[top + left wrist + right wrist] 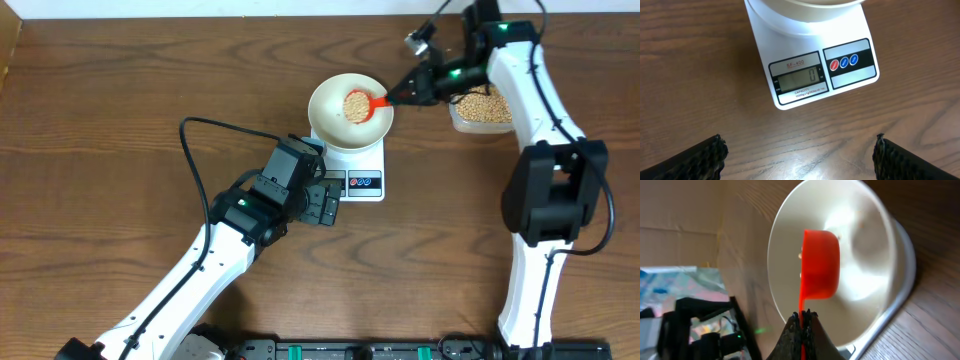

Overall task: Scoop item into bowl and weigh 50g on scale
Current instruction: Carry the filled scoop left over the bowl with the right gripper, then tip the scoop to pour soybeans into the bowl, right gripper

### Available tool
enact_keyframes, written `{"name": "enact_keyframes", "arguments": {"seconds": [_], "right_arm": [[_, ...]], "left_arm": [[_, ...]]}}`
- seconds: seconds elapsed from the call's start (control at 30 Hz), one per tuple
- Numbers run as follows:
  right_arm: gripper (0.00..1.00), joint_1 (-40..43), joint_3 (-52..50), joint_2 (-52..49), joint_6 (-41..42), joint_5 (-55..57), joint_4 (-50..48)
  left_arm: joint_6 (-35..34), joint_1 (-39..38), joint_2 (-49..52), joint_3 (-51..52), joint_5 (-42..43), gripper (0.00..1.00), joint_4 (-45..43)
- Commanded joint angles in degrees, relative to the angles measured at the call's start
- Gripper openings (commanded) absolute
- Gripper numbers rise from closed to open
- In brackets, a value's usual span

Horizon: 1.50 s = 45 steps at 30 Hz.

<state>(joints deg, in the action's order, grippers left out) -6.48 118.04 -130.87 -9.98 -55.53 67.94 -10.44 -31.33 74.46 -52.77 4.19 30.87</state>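
Note:
The white bowl [330, 95] stands on the white scale [362, 178], whose display [799, 78] reads 0. My right gripper [402, 95] is shut on the handle of a red scoop [378, 100]. It holds the scoop's cup over the bowl with tan beans [356, 105] in it. The right wrist view shows the scoop [820, 265] side-on against the bowl's inside [865, 255], its thin handle pinched in the gripper [801, 315]. My left gripper [330, 200] is open and empty just in front of the scale [810, 65], its fingertips [715, 150] wide apart over bare wood.
A clear tub [483, 108] full of beans sits to the right of the bowl, partly under my right arm. The bowl's lower edge [805, 7] overhangs the scale's platform. A black cable [195, 160] loops over the table at the left.

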Motion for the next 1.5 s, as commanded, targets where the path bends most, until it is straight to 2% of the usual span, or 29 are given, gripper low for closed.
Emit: {"name": "enact_keyframes", "arguments": {"seconds": [0.0,0.6,1.27,1.47], "right_arm": [[0.01,-2.2,2.2,0.1,2.2,4.4,-0.4],[0.01,-9.5,18.5,0.2,3.1,30.3,8.6],[0.01,-13.9,21.0,2.8,3.7,42.8,8.9],[0.01,-14.6,21.0,3.2,3.7,42.6,9.0]], "left_arm": [[0.6,0.1,-0.8,0.0,-0.1,0.95,0.1],[0.6,0.1,-0.8,0.0,-0.1,0.95,0.1],[0.6,0.1,-0.8,0.0,-0.1,0.96,0.1],[0.6,0.1,-0.8,0.0,-0.1,0.95,0.1]]}}
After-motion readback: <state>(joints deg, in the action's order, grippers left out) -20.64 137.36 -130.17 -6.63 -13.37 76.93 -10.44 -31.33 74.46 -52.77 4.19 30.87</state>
